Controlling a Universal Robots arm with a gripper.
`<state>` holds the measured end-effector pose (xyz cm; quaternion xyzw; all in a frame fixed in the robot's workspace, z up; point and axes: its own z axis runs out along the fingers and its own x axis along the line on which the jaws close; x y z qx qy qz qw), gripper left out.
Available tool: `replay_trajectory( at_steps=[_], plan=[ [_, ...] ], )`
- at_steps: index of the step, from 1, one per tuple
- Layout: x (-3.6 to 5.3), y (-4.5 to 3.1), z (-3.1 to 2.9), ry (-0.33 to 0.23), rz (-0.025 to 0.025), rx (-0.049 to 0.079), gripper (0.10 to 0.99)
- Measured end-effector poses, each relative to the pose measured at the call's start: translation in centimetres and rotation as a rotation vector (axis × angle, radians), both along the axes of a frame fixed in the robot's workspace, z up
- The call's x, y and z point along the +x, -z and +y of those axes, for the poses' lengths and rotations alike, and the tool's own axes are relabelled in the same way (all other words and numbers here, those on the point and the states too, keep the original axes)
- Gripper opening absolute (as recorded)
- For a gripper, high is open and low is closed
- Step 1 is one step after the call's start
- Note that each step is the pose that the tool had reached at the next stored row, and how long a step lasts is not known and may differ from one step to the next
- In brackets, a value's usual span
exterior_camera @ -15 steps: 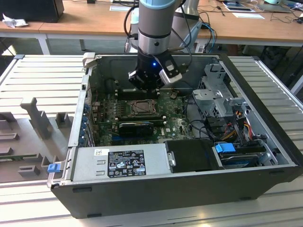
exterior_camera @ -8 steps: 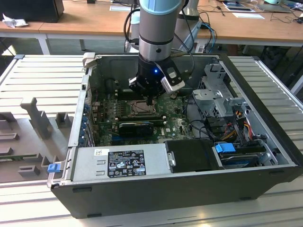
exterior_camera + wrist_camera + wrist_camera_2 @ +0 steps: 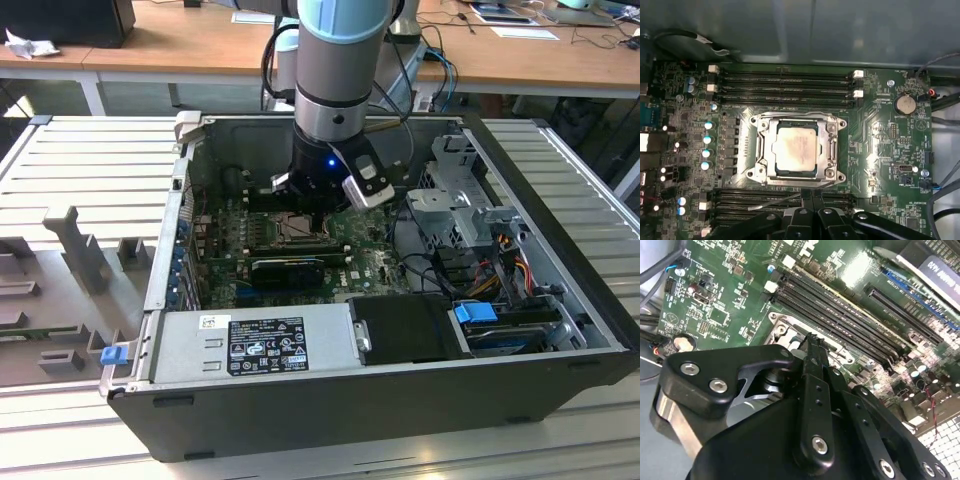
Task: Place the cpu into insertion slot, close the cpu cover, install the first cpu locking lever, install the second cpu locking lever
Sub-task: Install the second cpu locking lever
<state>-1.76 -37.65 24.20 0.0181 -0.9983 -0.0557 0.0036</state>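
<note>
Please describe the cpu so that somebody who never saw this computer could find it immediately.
Look inside the open computer case at the green motherboard. Between two banks of long black memory slots sits a silvery metal frame, the cpu cover, lying closed. The cpu is the flat, pale beige square showing through its cut-out, the only smooth plain metal face among the dark slots and small parts.

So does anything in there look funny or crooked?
Yes. A thin lever sticks out slantwise beside the cover, lying over the memory slots instead of tucked down along the frame. The cpu itself looks plain and pale.
</note>
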Motion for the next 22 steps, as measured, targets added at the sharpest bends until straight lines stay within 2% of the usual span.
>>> replay_trajectory(
  at_steps=[2, 3, 8, 18, 22],
  plan=[
    [0.0, 0.02, -0.22, 0.0, 0.006, 0.008, 0.106],
    [0.0, 0.02, -0.34, 0.0, 0.0068, 0.014, 0.106],
    [-0.57, 0.06, -0.82, -0.001, 0.0068, 0.02, 0.106],
    [-1.26, 0.13, -0.98, -0.006, 0.0069, 0.021, 0.106],
    [-2.07, 0.66, -0.99, -0.026, 0.0071, 0.026, 0.106]
  ],
)
